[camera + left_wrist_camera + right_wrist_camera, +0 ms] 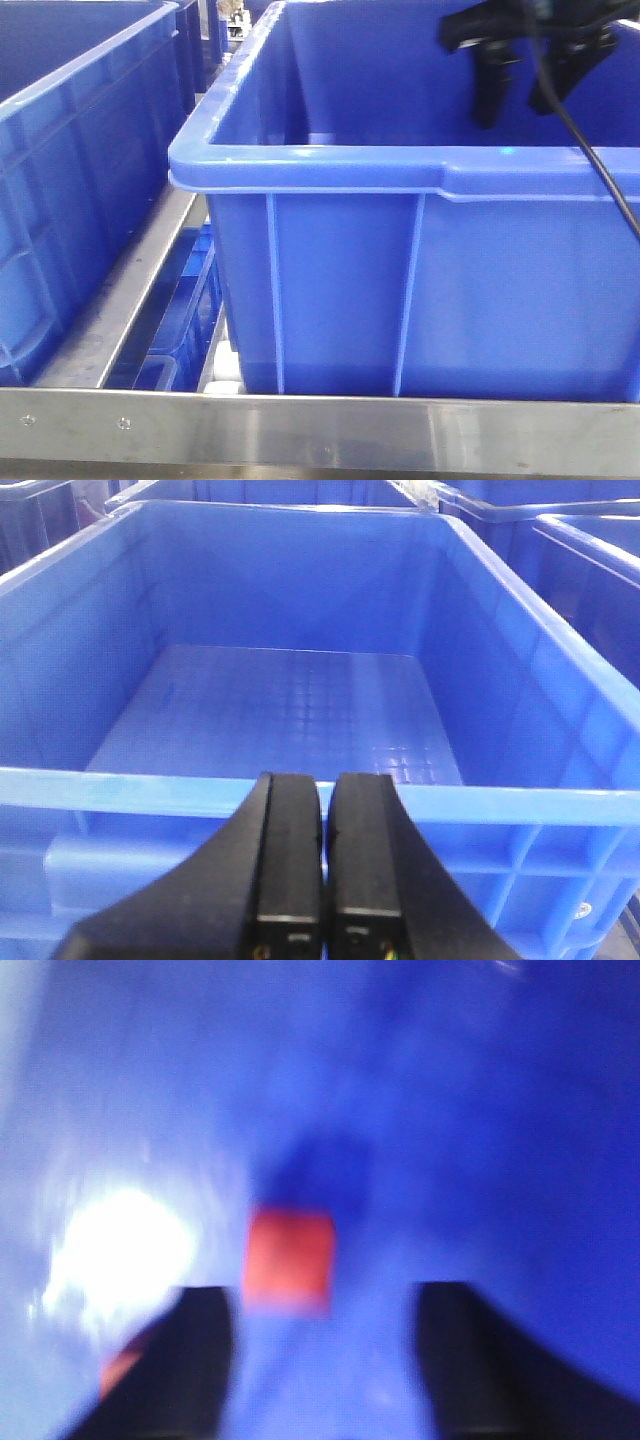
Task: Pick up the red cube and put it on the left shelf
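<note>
The red cube (290,1260) lies on a blue floor in the blurred right wrist view, just beyond my right gripper (325,1295), slightly left of its middle. That gripper is open with nothing between its fingers. In the front view my right gripper (515,112) hangs open over the big blue crate (400,290), whose wall hides the cube. The crate stands on a steel rack with a riveted rail (320,430). My left gripper (325,780) is shut on nothing, right at the near rim of an empty blue crate (500,800).
A second blue crate (70,180) stands to the left on the rack, with a narrow gap between the two. More blue crates (180,310) show below the rack. A black cable (610,190) hangs from the right arm across the crate's rim.
</note>
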You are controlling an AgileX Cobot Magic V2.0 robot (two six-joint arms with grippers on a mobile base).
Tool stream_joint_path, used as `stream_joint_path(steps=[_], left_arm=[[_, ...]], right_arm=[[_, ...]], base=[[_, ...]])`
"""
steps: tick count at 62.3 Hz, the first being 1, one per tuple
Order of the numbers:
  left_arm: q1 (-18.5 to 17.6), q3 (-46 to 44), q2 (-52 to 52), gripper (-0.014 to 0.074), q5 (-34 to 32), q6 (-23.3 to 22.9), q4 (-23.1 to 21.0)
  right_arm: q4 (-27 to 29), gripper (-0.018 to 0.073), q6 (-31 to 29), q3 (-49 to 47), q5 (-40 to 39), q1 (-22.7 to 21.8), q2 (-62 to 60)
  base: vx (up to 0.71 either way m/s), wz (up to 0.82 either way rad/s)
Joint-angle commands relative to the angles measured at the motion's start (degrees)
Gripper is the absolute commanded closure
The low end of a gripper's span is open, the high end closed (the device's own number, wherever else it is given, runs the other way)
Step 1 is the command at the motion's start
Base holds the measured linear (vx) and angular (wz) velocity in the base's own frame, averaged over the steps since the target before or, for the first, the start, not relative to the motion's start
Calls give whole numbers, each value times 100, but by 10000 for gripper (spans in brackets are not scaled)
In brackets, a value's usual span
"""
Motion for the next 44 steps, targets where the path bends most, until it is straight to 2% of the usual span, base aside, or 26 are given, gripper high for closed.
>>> stream_joint_path(steps=[1, 11, 22, 31, 44], left_arm=[[-5, 136, -81, 495, -515, -42, -11], [-5, 136, -81, 495, -515, -42, -11], [-5, 136, -81, 495, -515, -42, -11], [-5, 136, -81, 495, -515, -42, -11], [-5, 136, -81, 495, -515, -42, -11]], right_arm=[[-157, 263, -40, 657, -832, -29, -918], [-157, 350, -40, 1888, -1899, -29, -2152], [-165, 426, -40, 3071, -2668, -29, -3771], [-242, 515, -40, 3831, -2901, -29, -5196], [-340, 508, -40, 4930, -2979, -29, -7449]], base=[[0, 0], [0, 0], [0, 0], [0, 0], [0, 0]])
